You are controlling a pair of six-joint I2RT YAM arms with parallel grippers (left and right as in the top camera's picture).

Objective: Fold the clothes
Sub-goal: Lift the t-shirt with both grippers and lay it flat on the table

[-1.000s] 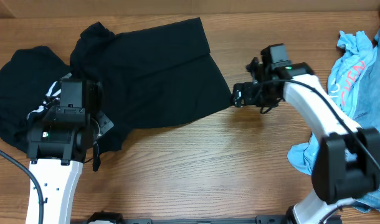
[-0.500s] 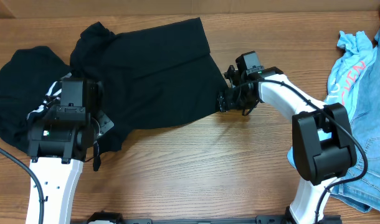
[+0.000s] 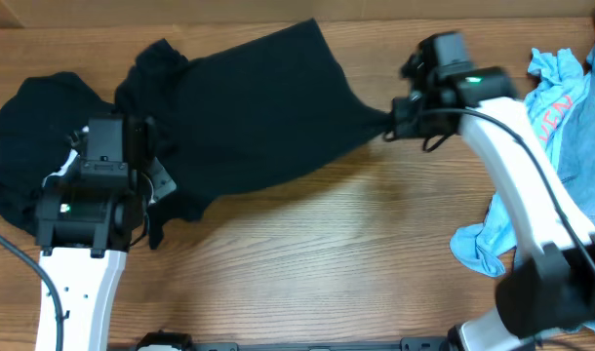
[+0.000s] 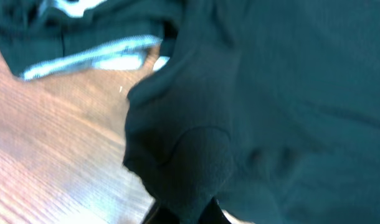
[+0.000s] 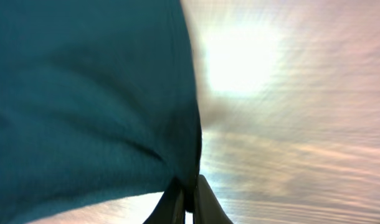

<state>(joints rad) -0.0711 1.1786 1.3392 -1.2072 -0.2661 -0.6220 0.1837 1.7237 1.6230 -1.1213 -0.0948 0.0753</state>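
Observation:
A black garment (image 3: 249,117) lies spread across the middle of the wooden table (image 3: 327,253). At its right corner, my right gripper (image 3: 393,125) is shut on the cloth, which is drawn out into a point. The right wrist view shows the cloth edge (image 5: 115,93) pinched between the closed fingers (image 5: 205,205). My left gripper (image 3: 153,195) is shut on the garment's lower left corner. A fold of dark cloth (image 4: 196,162) runs down between its fingertips in the left wrist view.
Another black garment with white print (image 3: 29,136) lies at the far left, beside my left arm. Light blue clothes (image 3: 551,97) are heaped along the right edge, with one more blue piece (image 3: 478,244) near the right arm's base.
My right gripper went from open to shut on the garment's right corner and pulled it right and toward the far side, stretching the cloth. The left gripper stayed shut and shifted slightly.

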